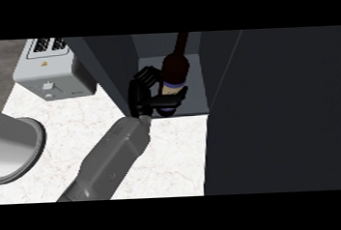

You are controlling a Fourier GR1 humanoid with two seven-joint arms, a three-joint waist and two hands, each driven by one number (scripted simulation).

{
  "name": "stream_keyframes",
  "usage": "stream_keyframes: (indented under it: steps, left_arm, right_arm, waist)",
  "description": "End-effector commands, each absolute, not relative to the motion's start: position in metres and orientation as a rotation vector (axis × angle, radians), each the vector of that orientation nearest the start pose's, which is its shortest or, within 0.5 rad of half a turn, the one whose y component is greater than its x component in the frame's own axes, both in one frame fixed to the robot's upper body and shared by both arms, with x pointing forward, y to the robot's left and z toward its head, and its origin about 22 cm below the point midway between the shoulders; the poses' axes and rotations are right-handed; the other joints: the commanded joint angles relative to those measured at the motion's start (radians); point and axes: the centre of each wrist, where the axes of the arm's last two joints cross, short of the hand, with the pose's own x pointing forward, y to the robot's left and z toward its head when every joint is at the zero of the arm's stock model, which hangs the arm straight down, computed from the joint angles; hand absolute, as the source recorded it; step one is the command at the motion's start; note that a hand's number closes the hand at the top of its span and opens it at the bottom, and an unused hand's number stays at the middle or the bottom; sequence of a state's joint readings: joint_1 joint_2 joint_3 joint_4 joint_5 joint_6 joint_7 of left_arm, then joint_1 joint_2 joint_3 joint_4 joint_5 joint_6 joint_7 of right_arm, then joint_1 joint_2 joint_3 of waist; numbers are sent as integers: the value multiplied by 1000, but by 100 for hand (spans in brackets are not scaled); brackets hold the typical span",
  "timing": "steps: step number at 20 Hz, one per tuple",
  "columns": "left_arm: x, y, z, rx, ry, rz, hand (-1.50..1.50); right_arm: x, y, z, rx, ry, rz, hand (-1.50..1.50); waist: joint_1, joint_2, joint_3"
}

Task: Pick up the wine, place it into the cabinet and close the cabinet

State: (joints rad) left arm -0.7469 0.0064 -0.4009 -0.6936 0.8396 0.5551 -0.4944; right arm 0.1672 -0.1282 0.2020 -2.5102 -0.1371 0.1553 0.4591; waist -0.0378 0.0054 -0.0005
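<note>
The wine bottle point(175, 68) is dark with a pale label band and stands upright inside the open cabinet point(196, 94). Its neck points up toward the view's top. My left hand point(140, 91) reaches into the cabinet from the lower left and is shut on the bottle. The fingers curl at the bottle's left side and the thumb wraps across its lower part. The bottle's base shows just below the thumb. The cabinet door point(280, 112) stands open as a broad dark panel filling the right side. My right hand shows nowhere.
A grey toaster point(51, 69) sits on the white marble counter point(67, 121) at the upper left. A large grey round vessel point(11, 148) lies at the left edge. The cabinet's dark left wall point(111, 66) stands beside my hand.
</note>
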Motion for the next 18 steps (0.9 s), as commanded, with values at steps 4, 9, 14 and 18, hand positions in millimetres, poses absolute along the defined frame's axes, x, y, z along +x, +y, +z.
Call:
stream_keyframes:
  steps: [4, 9, 14, 18]
  left_arm:
    - [393, 88, 13, -70, -1593, 365, 150]
    - [420, 88, 46, 14, -1619, 333, 150]
    - [428, 87, 54, 183, -1646, 292, 150]
    - [441, 120, 59, 372, -1666, 230, -150]
  right_arm:
    - [98, -217, 194, 364, -1926, 302, -150]
    - [103, -219, 196, 391, -1919, 322, -150]
    - [104, -223, 189, 387, -1905, 314, -150]
    - [112, -218, 186, 398, -1918, 322, -150]
  waist:
    - [4, -2, 0]
    - [-6, 3, 1]
    - [-4, 0, 1]
    - [-10, 7, 1]
